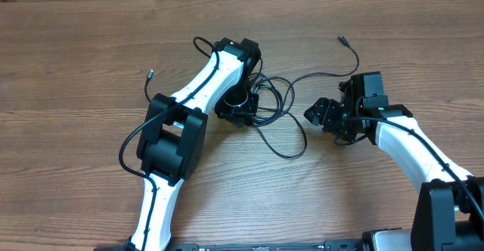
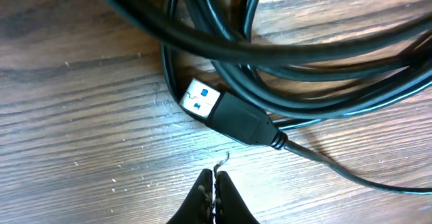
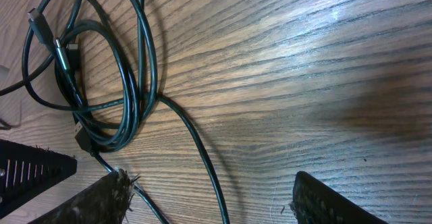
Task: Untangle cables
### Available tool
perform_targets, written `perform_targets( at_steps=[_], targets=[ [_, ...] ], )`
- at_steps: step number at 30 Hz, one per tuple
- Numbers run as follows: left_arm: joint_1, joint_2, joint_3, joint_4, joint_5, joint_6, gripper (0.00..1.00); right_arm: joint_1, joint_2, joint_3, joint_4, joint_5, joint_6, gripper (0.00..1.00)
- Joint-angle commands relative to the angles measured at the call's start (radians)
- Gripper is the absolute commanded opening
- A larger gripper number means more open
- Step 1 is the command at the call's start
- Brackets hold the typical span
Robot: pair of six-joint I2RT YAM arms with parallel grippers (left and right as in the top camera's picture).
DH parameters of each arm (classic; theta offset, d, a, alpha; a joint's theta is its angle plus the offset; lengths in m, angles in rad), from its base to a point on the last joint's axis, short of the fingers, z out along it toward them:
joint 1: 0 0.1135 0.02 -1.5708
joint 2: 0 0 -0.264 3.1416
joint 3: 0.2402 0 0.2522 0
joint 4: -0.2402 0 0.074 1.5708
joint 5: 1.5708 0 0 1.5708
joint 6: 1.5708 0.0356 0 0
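Two robot arms reach over a wooden desk (image 1: 76, 69) toward a tangle of thin black cables (image 1: 266, 100) lying between them. The left fingers (image 2: 214, 187) are pressed fully together with nothing caught between them. They hang low over the wood, with their tips just short of a black USB plug (image 2: 226, 113) with a blue-and-white face. Beyond that plug the cables lie in stacked loops. The fingers seem to be lined up on the plug because a stiff free end is easier to pick out than a loop.

The right fingers (image 3: 94, 198) are spread wide and hold nothing. One loose strand (image 3: 202, 156) runs out of the coil and passes across the desk between them, nearer one finger than the other. It cannot be told whether it touches that finger. The rest of the coil lies ahead of these fingers and off to one side. They are probably open this wide so that they can close on the strand and draw it clear of the tangle.
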State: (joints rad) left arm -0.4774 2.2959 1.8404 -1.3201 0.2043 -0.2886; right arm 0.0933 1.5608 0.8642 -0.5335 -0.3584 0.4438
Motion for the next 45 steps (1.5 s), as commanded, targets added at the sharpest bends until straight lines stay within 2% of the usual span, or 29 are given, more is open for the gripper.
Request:
perform_targets(
  at_steps=[1,4,5,7,9,11,18,32,33,35,42,45],
  targets=[
    [0.007,0.023,-0.003,0.012,-0.001,-0.007,0.04,0.003,0.003,0.027,0.004,0.009,-0.002,0.76],
    [0.010,0.023,0.008,0.035,-0.001,-0.007,0.04,0.003,0.003,0.027,0.004,0.010,-0.002,0.76],
    [0.014,0.023,0.020,0.048,0.003,-0.007,0.08,0.003,0.003,0.027,0.004,0.010,-0.002,0.76],
    [0.015,0.023,0.035,0.072,0.003,-0.007,0.27,0.003,0.003,0.027,0.004,0.010,-0.002,0.76],
    [0.018,0.022,0.043,0.100,0.001,-0.006,0.41,0.003,0.003,0.027,0.004,0.010,-0.002,0.76],
    [0.021,0.023,0.043,0.134,-0.009,-0.006,0.47,0.003,0.003,0.027,0.004,0.010,-0.002,0.76],
    [0.018,0.023,0.041,0.216,-0.058,-0.007,0.36,0.003,0.003,0.027,0.004,0.010,-0.002,0.76],
    [0.010,0.055,0.037,0.248,-0.059,-0.007,0.27,0.003,0.003,0.027,0.004,0.009,-0.002,0.77],
    [0.010,0.057,0.035,0.248,-0.058,-0.007,0.25,0.003,0.003,0.027,0.004,0.009,-0.002,0.77],
    [0.010,0.058,0.035,0.248,-0.057,-0.007,0.04,0.003,0.003,0.027,0.004,0.009,-0.002,0.77],
    [0.016,0.046,0.099,0.195,-0.046,-0.003,0.04,0.003,0.003,0.027,0.004,0.009,-0.002,0.80],
    [0.019,0.021,0.198,0.127,0.026,0.036,0.04,0.003,0.003,0.027,0.008,-0.002,-0.003,0.80]
  ],
)
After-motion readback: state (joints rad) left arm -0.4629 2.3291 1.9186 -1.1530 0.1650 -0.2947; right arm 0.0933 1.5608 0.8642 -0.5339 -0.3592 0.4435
